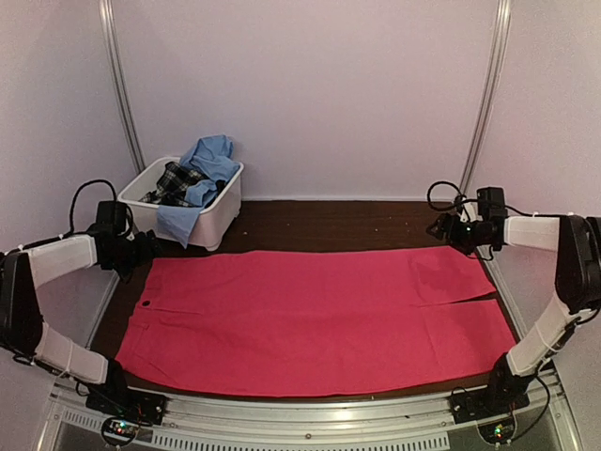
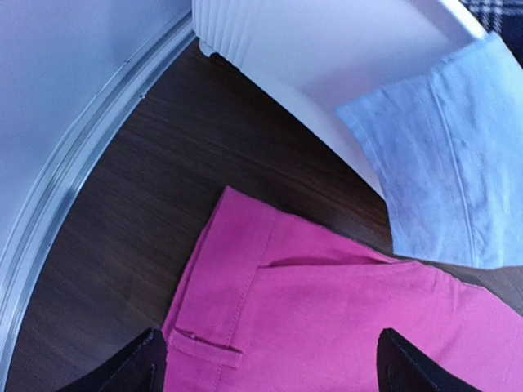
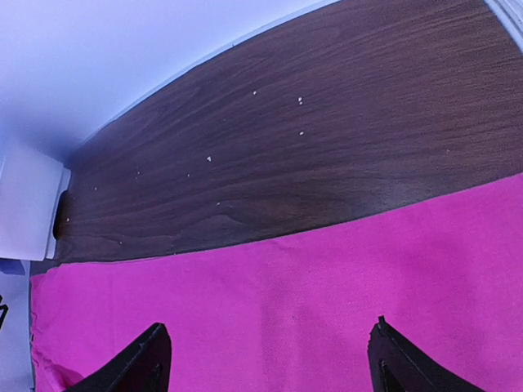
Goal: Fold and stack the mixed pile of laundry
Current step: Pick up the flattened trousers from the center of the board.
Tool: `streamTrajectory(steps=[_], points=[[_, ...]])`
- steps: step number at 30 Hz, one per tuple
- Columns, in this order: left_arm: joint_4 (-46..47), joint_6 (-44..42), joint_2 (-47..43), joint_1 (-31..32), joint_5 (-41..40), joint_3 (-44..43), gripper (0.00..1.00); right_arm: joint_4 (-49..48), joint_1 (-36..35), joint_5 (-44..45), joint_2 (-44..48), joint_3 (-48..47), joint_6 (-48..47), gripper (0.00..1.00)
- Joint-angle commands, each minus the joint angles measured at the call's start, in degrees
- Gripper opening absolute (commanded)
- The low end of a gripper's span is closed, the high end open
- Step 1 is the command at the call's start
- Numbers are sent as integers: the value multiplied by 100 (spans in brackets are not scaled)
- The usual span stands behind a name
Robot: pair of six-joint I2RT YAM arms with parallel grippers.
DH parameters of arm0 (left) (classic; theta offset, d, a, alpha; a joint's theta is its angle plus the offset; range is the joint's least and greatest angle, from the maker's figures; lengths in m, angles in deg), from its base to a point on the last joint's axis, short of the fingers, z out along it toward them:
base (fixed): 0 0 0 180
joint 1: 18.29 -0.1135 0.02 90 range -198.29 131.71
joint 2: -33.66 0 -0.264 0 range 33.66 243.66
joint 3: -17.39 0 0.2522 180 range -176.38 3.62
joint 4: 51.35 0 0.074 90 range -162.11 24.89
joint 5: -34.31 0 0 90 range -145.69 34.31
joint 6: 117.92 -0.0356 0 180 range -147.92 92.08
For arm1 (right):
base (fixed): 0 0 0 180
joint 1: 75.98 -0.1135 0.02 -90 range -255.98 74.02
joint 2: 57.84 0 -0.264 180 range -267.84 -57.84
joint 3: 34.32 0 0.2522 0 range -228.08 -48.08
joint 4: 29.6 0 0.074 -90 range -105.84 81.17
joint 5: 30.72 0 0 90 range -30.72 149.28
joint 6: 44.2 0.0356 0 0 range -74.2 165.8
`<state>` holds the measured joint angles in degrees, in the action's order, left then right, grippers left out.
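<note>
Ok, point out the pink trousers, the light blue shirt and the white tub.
pink trousers (image 1: pixel 310 319), top external view, middle of the fabric.
light blue shirt (image 1: pixel 214 155), top external view, bunch above the tub.
white tub (image 1: pixel 223 214), top external view, front wall.

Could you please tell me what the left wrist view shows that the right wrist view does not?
Only the left wrist view clearly shows the light blue shirt sleeve draped over the white tub and its ribbed wall, a sliver of plaid garment, and the pink cloth with its belt loop and pocket slit. Only the right wrist view shows a long bare stretch of table with white specks beyond the cloth's straight edge. Both show the pink cloth on dark wood, with the left tool and right tool each open over it.
</note>
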<state>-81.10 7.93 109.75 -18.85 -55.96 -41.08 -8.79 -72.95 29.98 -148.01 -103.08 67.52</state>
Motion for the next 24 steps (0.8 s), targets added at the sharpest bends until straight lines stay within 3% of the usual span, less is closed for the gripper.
streamTrajectory(steps=[1,9,19,24], points=[[934,-94,442,-526,588,-299,87,-410,-239,-659,-419,-295,-364,82],[1369,-4,1518,-849,996,-625,71,654,-1312,-552,-1867,-2144,-1896,79],[1512,97,2045,-850,1065,-682,72,2380,-2166,753,-3632,-4160,-3764,77],[1262,117,2367,-849,1027,-929,74,2529,-2298,818,-3991,-4480,-4192,79]])
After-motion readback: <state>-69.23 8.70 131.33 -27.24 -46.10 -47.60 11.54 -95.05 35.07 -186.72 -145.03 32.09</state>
